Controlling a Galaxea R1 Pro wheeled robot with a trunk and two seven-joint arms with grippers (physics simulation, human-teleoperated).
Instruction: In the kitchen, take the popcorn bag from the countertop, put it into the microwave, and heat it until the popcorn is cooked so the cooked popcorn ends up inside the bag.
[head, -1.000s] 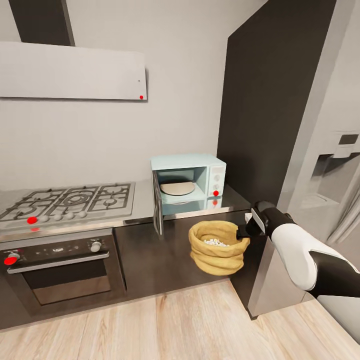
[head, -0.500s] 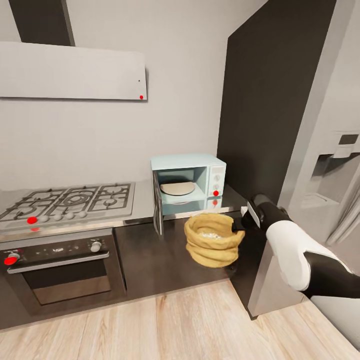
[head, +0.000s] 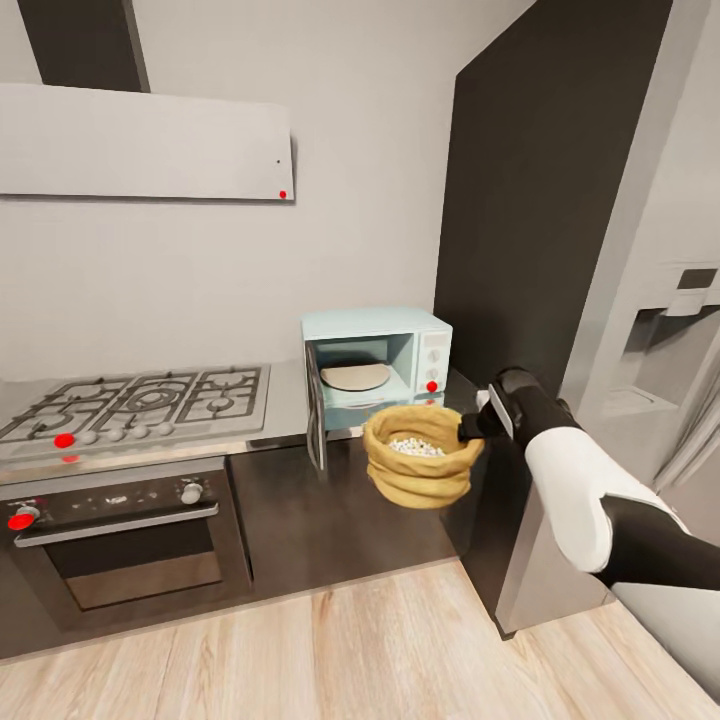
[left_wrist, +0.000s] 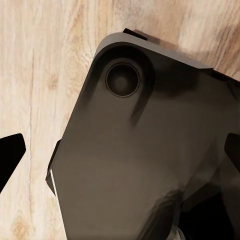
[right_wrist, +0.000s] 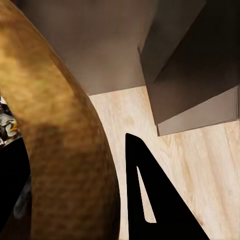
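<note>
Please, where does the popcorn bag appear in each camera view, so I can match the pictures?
Head view: the popcorn bag hangs in the air in front of the open microwave, held at its rim by the right gripper.
Left wrist view: the bag is not in it.
Right wrist view: the bag's rolled rim crosses the picture, beside a dark finger.
Shared landmark: the wooden floor.

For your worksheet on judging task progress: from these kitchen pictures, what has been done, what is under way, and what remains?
Done: the popcorn bag has been picked up, and the microwave stands open with its turntable bare. In hand: the right gripper grips the bag's rim, holding it in the air before the countertop. Left: probably putting the bag into the microwave, closing the door and heating the popcorn.
</note>
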